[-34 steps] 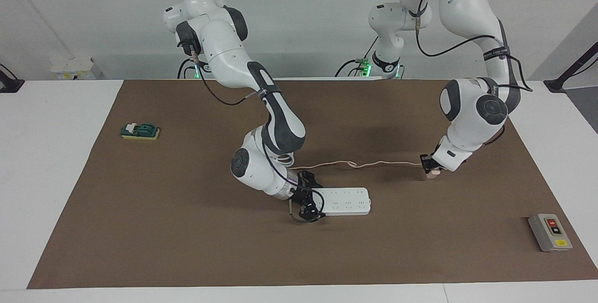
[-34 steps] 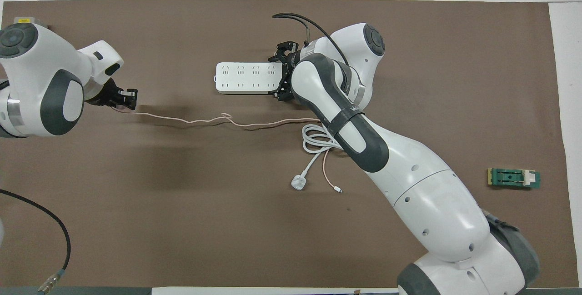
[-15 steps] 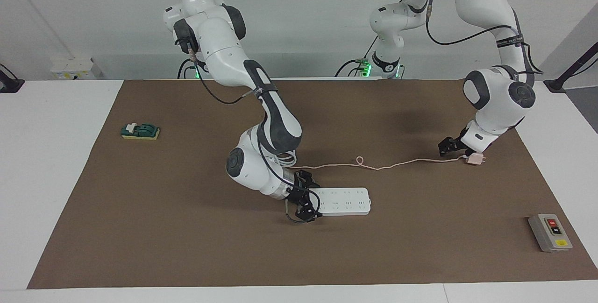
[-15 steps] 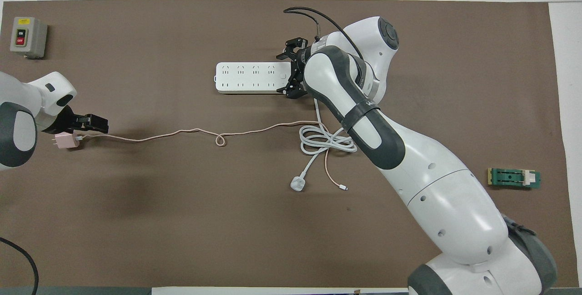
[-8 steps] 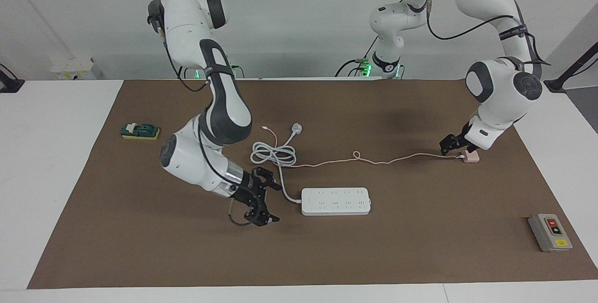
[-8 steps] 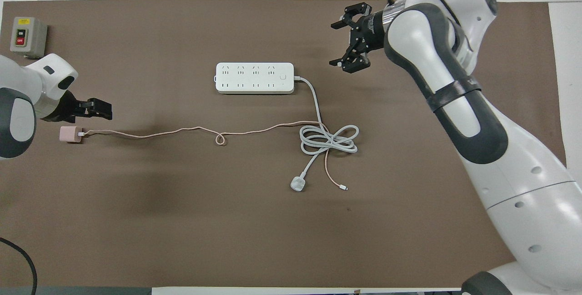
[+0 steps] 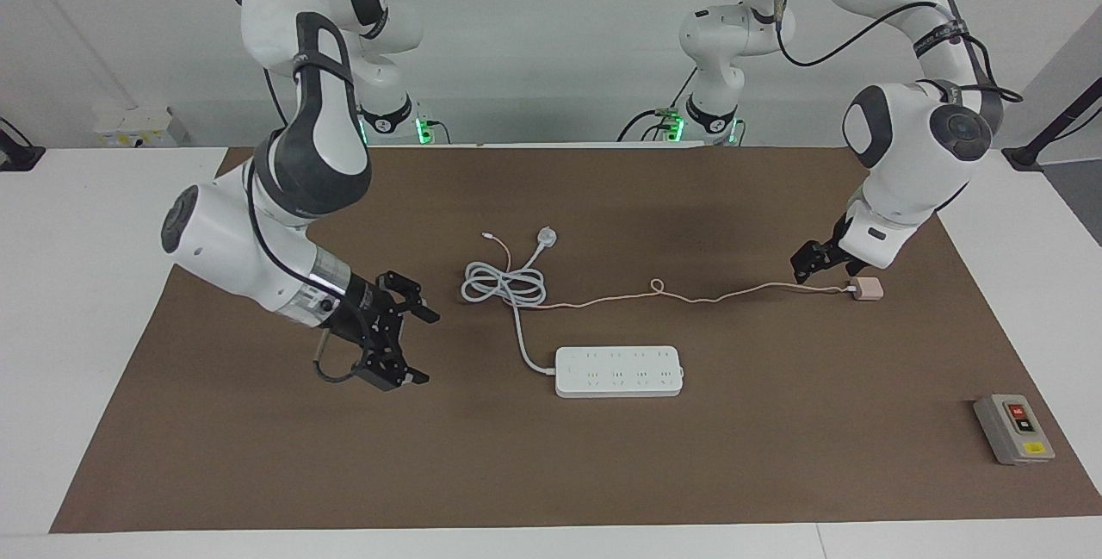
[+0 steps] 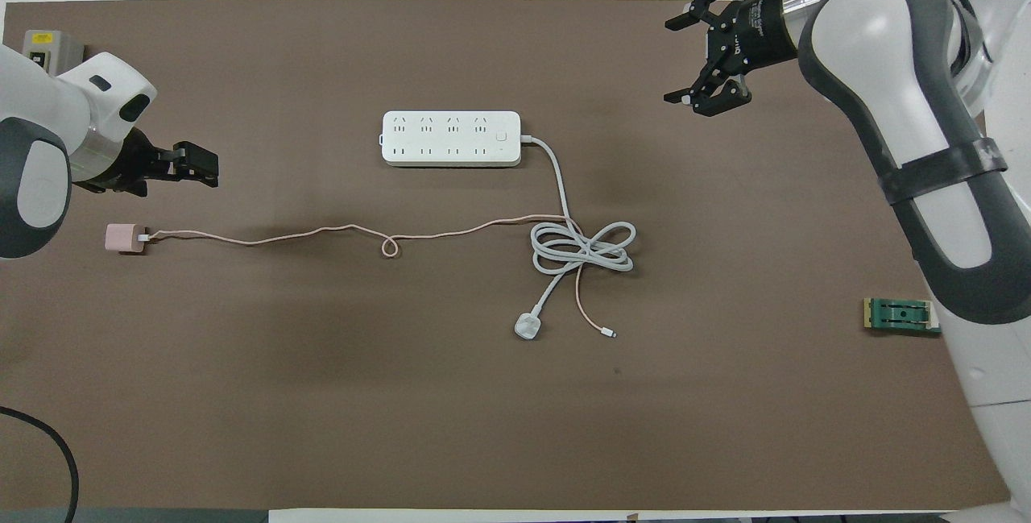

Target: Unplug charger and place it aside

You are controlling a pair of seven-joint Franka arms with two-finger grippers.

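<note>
The charger (image 7: 867,288) (image 8: 122,238), a small pink cube, lies unplugged on the brown mat toward the left arm's end of the table. Its thin pink cable (image 7: 689,296) (image 8: 322,231) trails back toward the middle. My left gripper (image 7: 805,266) (image 8: 205,167) hangs open well above the mat beside the charger, holding nothing. The white power strip (image 7: 618,370) (image 8: 451,138) lies mid-table with no plug in its sockets. My right gripper (image 7: 422,348) (image 8: 675,60) is open and empty above the mat toward the right arm's end, well apart from the strip.
The strip's thick white cord (image 7: 504,283) (image 8: 581,247) is coiled nearer to the robots, ending in a white plug (image 7: 546,237) (image 8: 527,325). A grey switch box (image 7: 1013,428) (image 8: 42,47) sits at the left arm's end. A green block (image 8: 898,316) lies at the right arm's end.
The left gripper let go of the charger and drew up and away; the charger now rests on the mat. The right gripper left the power strip's end and swung toward the right arm's end.
</note>
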